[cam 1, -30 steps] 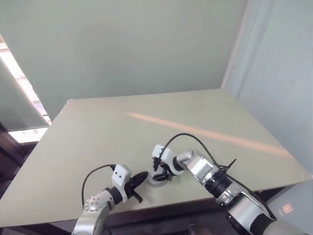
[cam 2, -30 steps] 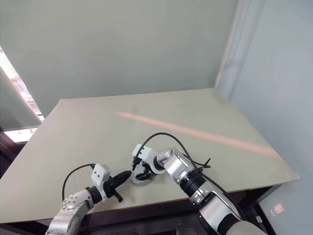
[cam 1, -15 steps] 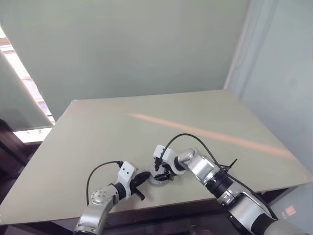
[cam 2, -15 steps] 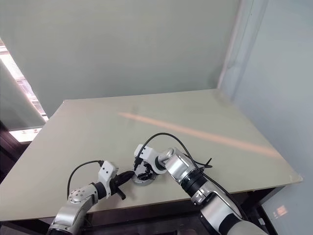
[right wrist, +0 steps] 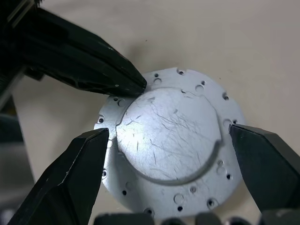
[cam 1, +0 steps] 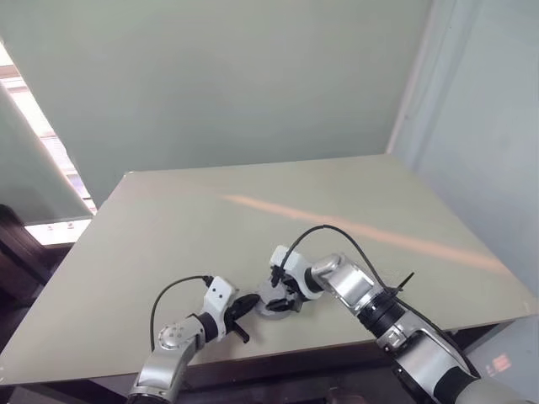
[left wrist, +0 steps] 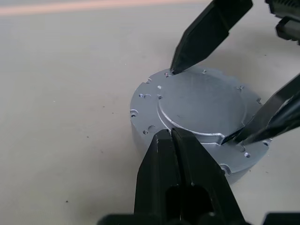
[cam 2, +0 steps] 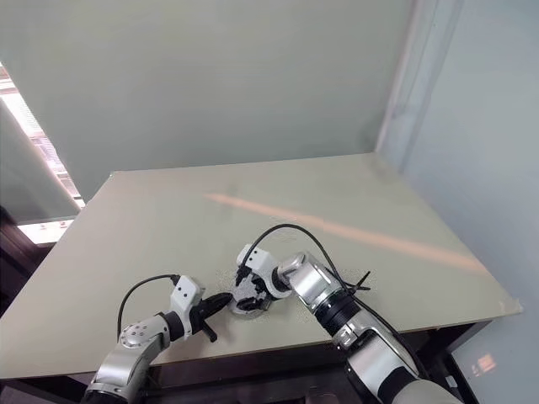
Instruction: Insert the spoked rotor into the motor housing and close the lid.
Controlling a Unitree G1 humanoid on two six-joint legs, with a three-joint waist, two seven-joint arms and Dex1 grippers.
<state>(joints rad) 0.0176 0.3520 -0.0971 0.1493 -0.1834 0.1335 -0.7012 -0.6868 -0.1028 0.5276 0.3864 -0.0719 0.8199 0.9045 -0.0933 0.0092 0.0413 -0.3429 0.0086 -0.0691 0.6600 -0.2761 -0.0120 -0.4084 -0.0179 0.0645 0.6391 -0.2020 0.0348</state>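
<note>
1. Silver-grey metal, round and flat, the closed motor housing (left wrist: 197, 117) lies on the pale table (cam 1: 168, 244) near its front edge; a raised circular plate covers its top and small holes ring its rim.
2. Whether this top plate is the lid cannot be told, and the spoked rotor cannot be made out.
3. Left gripper (left wrist: 169, 136): its two black fingers are pressed together, their joined tip at the housing's rim on the side facing the left arm. Whether the tip touches the metal cannot be told.
4. Right gripper (right wrist: 171, 133): its fingers stand wide apart, one (right wrist: 79, 164) on each side of the housing, straddling it from above. The tips sit at the rim without clamping it.
5. In the head views, both grippers meet at the housing (cam 1: 274, 305), the left arm approaching from the left and the right arm reaching in from the right, its black cable (cam 1: 328, 231) arching above the wrist.
</note>
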